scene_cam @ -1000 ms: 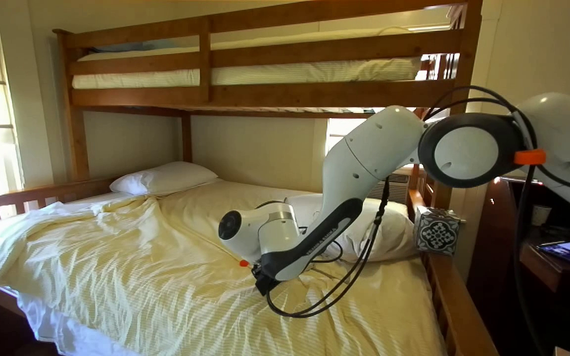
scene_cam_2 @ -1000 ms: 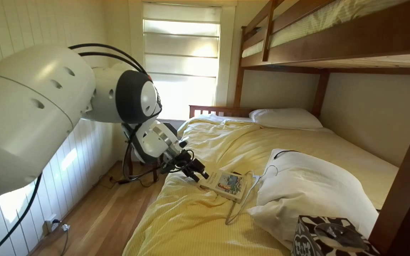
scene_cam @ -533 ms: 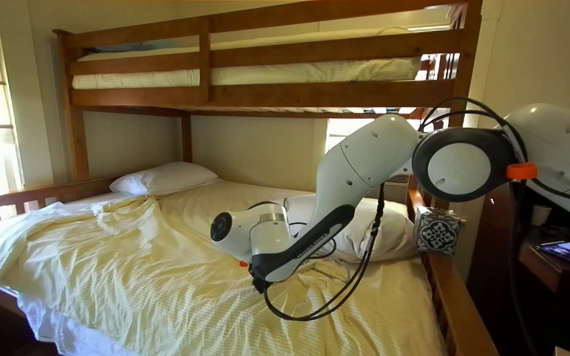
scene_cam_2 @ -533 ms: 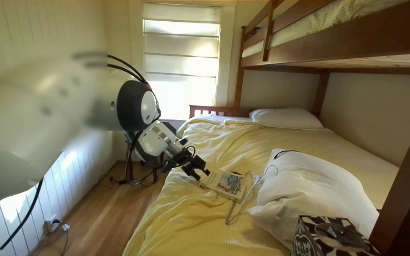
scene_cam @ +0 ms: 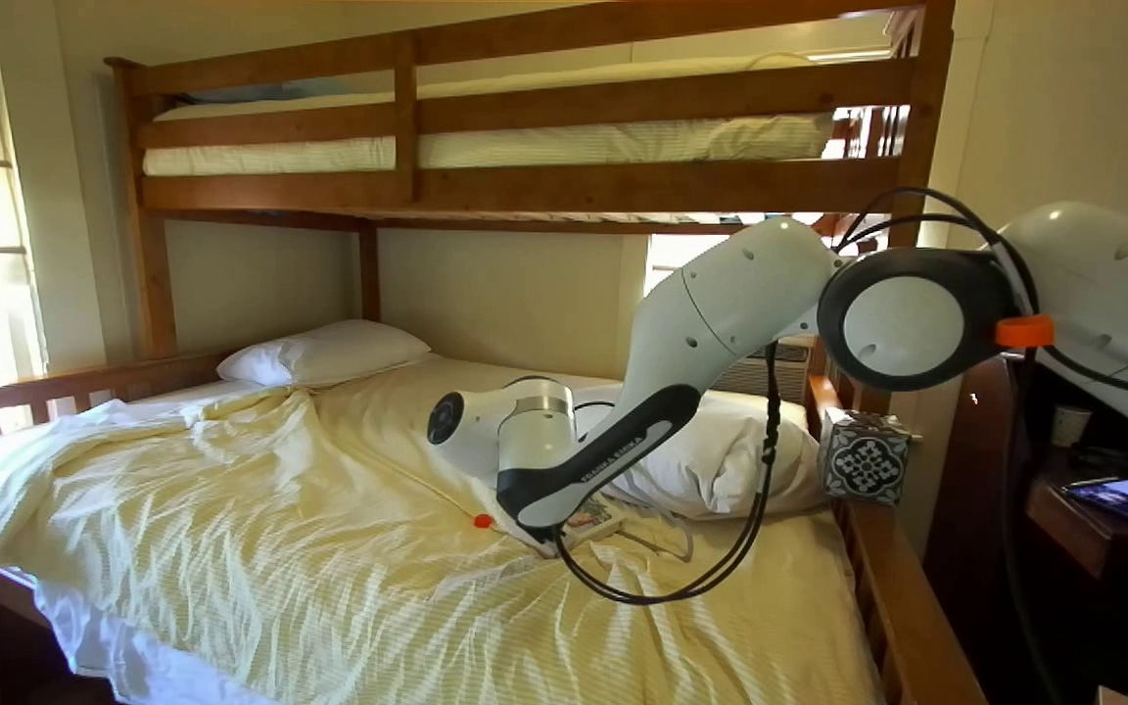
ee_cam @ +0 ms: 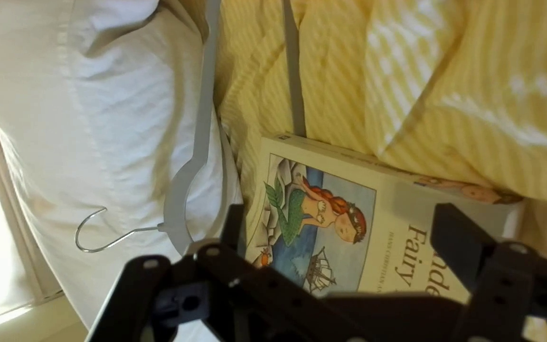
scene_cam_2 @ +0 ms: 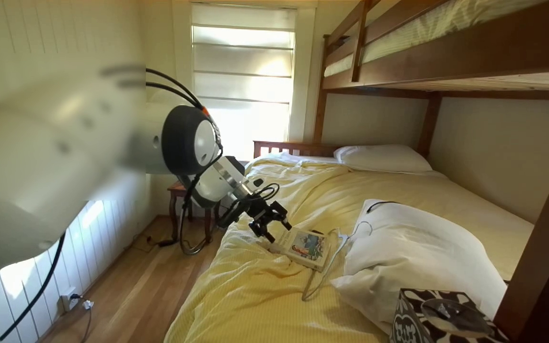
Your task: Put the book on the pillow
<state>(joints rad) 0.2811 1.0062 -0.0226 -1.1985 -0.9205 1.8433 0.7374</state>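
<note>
The book (scene_cam_2: pixel 309 247) lies flat on the yellow cover, its mermaid picture facing up. It fills the middle of the wrist view (ee_cam: pixel 392 199) and shows partly behind the arm in an exterior view (scene_cam: pixel 598 519). My gripper (scene_cam_2: pixel 280 232) is open and empty just above the book's near end. In the wrist view its two fingers (ee_cam: pixel 342 221) stand apart over the cover, one near the picture's edge, one over the title. The large rumpled white pillow (scene_cam_2: pixel 417 252) lies beside the book; it also shows in the wrist view (ee_cam: pixel 112 123) and behind the arm (scene_cam: pixel 721 460).
A grey hanger (ee_cam: pixel 202 123) with a metal hook lies between book and pillow, one bar reaching the book's edge. A patterned tissue box (scene_cam: pixel 868 460) stands by the bed rail. A flatter white pillow (scene_cam_2: pixel 384 158) lies at the far end. The upper bunk (scene_cam: pixel 525 186) hangs above.
The arm dipped, then rose slightly. In an exterior view the gripper has shifted right, further over the book's end, and its fingers look turned. Book and pillow have not moved.
</note>
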